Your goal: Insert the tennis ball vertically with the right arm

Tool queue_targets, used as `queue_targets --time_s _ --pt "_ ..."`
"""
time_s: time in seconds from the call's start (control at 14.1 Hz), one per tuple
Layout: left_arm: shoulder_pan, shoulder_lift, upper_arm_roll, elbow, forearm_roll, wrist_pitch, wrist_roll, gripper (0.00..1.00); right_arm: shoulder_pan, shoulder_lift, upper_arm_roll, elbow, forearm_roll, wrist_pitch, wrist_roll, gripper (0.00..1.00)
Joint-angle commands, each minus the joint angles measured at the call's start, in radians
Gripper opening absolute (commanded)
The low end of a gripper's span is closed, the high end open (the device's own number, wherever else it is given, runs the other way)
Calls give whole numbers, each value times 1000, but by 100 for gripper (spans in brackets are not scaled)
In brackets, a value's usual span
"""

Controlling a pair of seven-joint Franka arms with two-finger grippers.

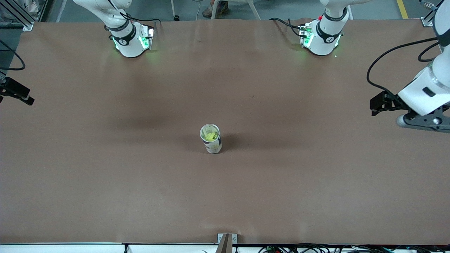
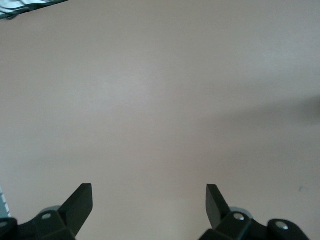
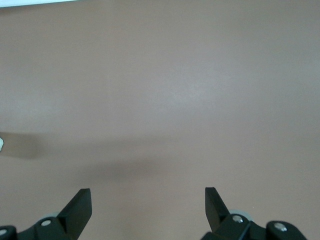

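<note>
Left gripper (image 2: 149, 195) fingers wide apart, empty; right gripper (image 3: 148, 197) same. Tennis ball (image 1: 210, 135) inside upright can (image 1: 211, 140).

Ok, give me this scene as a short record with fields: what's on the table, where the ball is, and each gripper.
container: upright tennis ball can, mid-table
ball: tennis ball inside the can, seen through its open top
left gripper: open, empty, over bare table at the left arm's end
right gripper: open, empty, over bare table
</note>
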Motion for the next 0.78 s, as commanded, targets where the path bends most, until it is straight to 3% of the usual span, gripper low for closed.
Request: queue_targets --time_s 0.0,0.21,0.36,0.71 --pt "-90 -153 145 -168 -87 26 -6 100 10 -74 -3 -84 -23 23 -9 100" --pt "-182 -260 271 -289 -148 49 -21 100 12 -74 -5 -81 -23 19 -11 100" --pt "-189 -314 276 -346 -150 61 -61 100 12 -71 -3 -74 -22 16 -8 100" --pt "-189 -337 267 -361 -171 57 -124 100 9 -71 -6 -72 -20 29 -4 100"
